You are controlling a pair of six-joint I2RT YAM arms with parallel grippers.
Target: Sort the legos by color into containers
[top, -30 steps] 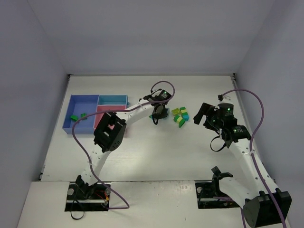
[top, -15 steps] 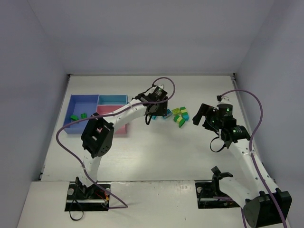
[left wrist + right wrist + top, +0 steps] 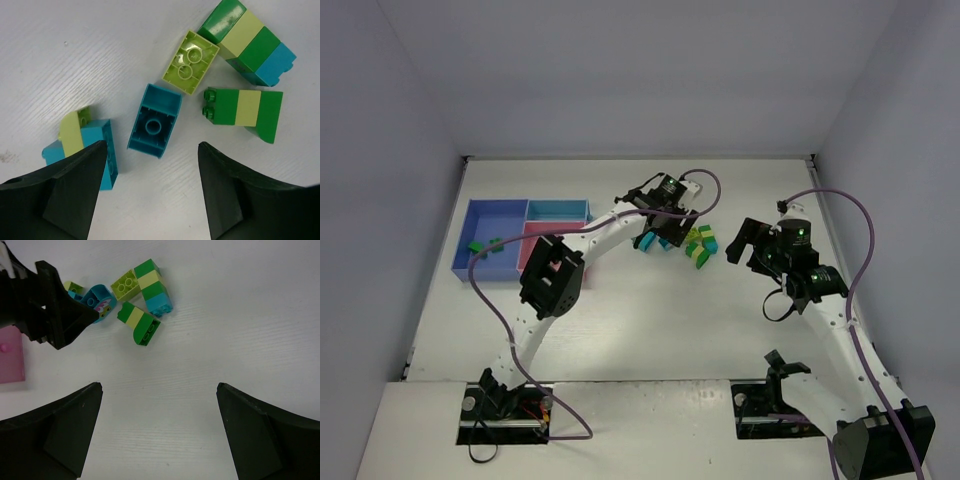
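The left fingers [image 3: 70,200] partly cover a teal lego [image 3: 96,134].

Right pincer [image 3: 159,388] spread, empty; legos [image 3: 152,287] clustered ahead; pink tray [image 3: 11,357] corner left.

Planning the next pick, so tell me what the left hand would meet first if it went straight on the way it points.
Probably the small teal plastic brick lying hollow side up, centred ahead of the open left hand; depth is unclear.

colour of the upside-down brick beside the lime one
The brick is teal, clearest in the left wrist view.
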